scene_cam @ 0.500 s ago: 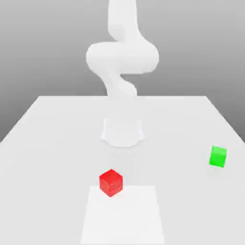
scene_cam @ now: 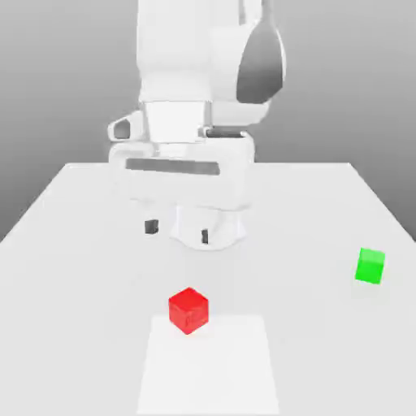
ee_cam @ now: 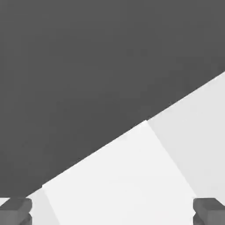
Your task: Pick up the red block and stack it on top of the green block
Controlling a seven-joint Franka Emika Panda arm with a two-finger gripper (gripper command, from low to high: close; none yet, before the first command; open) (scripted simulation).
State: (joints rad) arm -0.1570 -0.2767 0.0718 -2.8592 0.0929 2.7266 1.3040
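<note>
Moved: the arm (scene_cam: 195, 89) is now big and close in the exterior view; half a second ago it was a small shape far back. Both blocks sit where they sat then.
Gripper: the gripper (scene_cam: 176, 231) hangs above the table (scene_cam: 73, 211), at about 12 o'clock from the red block.
Jaws: they are wide open, with two dark fingertips (scene_cam: 150, 227) far apart and nothing between them. The hand view shows one tip (ee_cam: 15, 210) at each bottom corner and only table in the gap.
Red block: the red block (scene_cam: 188, 309) rests on the table at the top corner of a lighter square patch (scene_cam: 211, 366), near the front middle.
Green block: the green block (scene_cam: 370, 266) rests on the table at about 2 o'clock from the red one, well apart from it.
Done: nothing yet, I think. No block is held or lifted.
Left: almost all of it. The hand must go down to the red block, grab it, lift it, carry it over and set it on the green one.
Writing: no words, labels or brand marks that I can read on the arm, blocks or table.
</note>
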